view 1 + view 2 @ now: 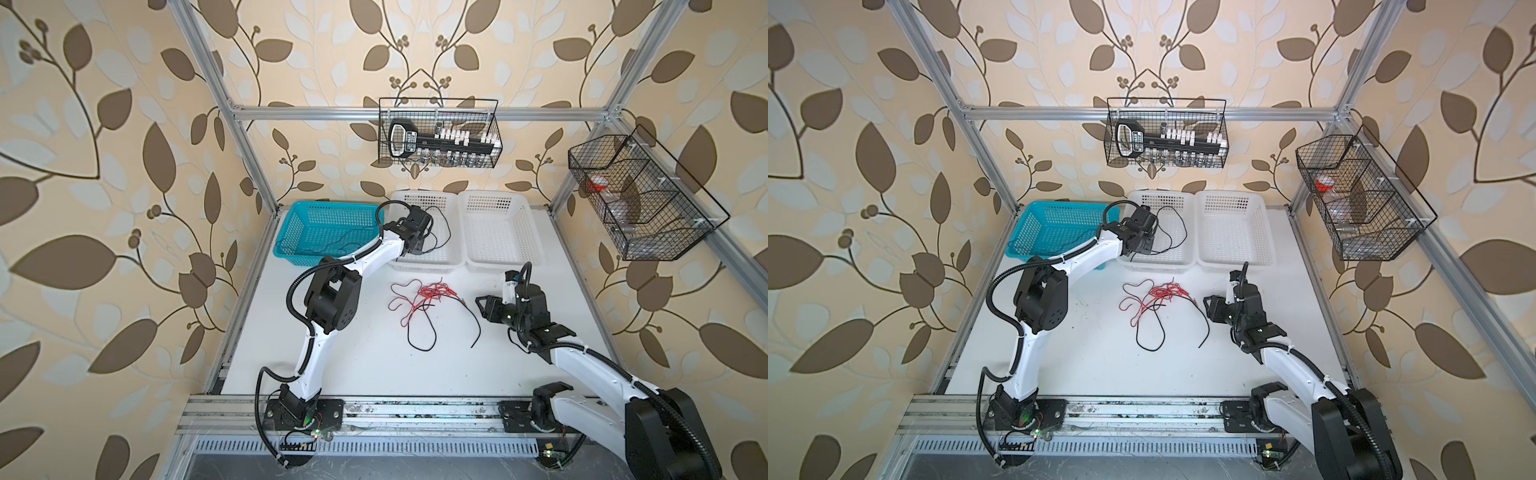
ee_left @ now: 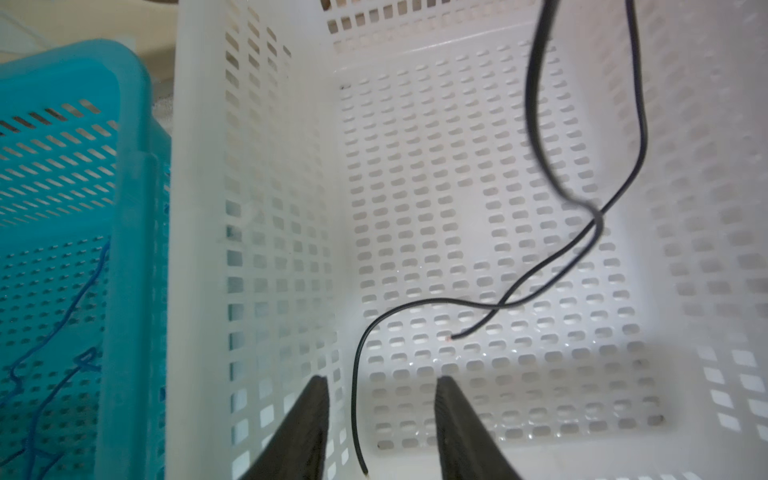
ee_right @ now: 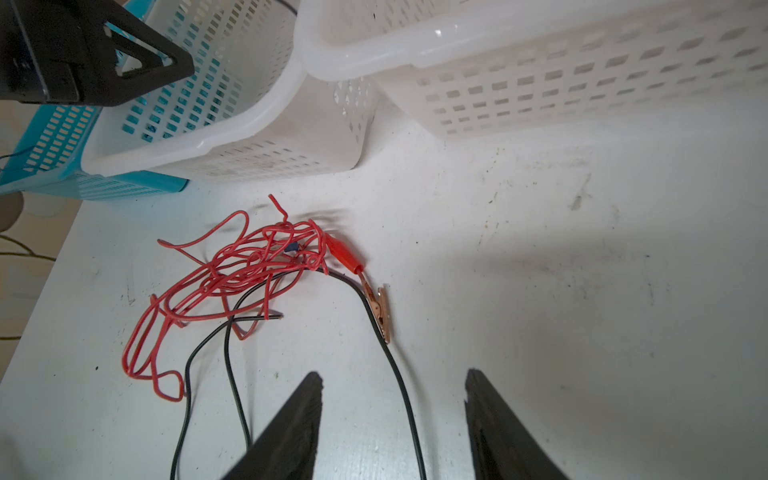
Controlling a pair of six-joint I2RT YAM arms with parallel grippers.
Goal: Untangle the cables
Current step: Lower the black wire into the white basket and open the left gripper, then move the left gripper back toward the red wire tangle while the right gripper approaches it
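Observation:
A tangle of red cables [image 1: 432,291] [image 3: 241,270] lies mid-table with a black cable [image 1: 419,332] [image 3: 390,353] looping through it. A red-sleeved metal clip [image 3: 374,303] lies at the tangle's edge. My right gripper [image 3: 394,374] [image 1: 480,303] is open just right of the tangle, and the black cable runs on the table between its fingers, untouched. My left gripper [image 2: 381,380] [image 1: 419,245] is open over the left white basket [image 1: 419,194]. Another black cable [image 2: 515,291] [image 1: 444,226] hangs loose into the basket, its end between the fingers and touching neither. A blue cable [image 2: 83,291] lies in the teal basket [image 1: 299,208].
A second white basket [image 1: 498,195] stands right of the first at the back of the table. Two black wire baskets [image 1: 440,133] [image 1: 640,195] hang on the frame above. Aluminium frame posts border the table.

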